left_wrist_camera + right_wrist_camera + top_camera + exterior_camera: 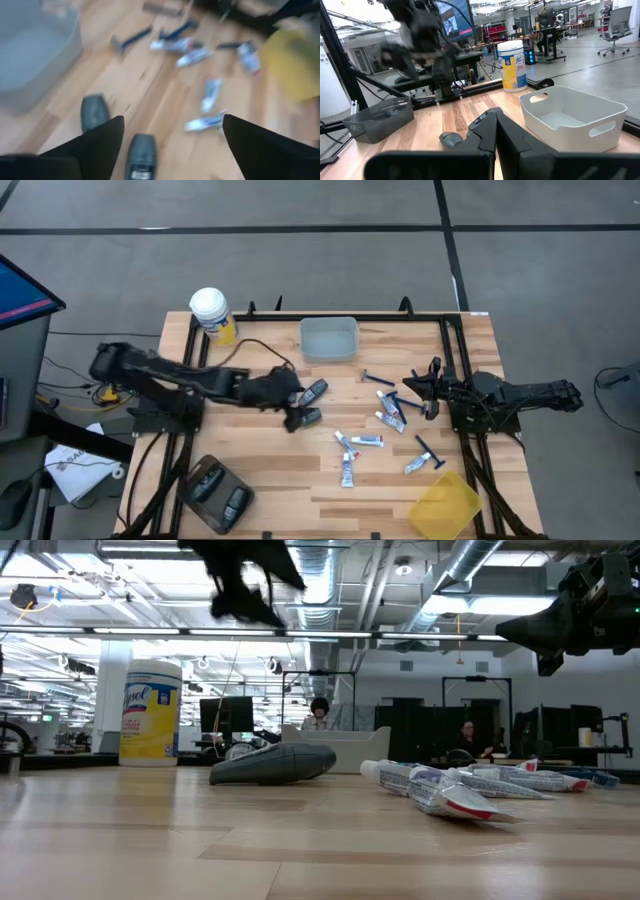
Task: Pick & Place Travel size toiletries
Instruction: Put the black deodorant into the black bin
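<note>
Pods lying just beneath my left gripper, its fingers spread wide and empty, my right gripper pressed together beside the tubes, razors scattered nearby.

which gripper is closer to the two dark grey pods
Left. The left gripper hovers open right by the dark grey pods; the right gripper sits across the table, near the razors.

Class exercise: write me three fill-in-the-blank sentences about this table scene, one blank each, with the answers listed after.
1. The left gripper hangs above two dark grey ____ on the table.
2. The jar with the white lid is coloured ____.
3. The white bin holds ____ toiletries so far.
4. The open container at the table's right front corner is coloured ____.

Answers: pods; yellow; no; yellow
</note>
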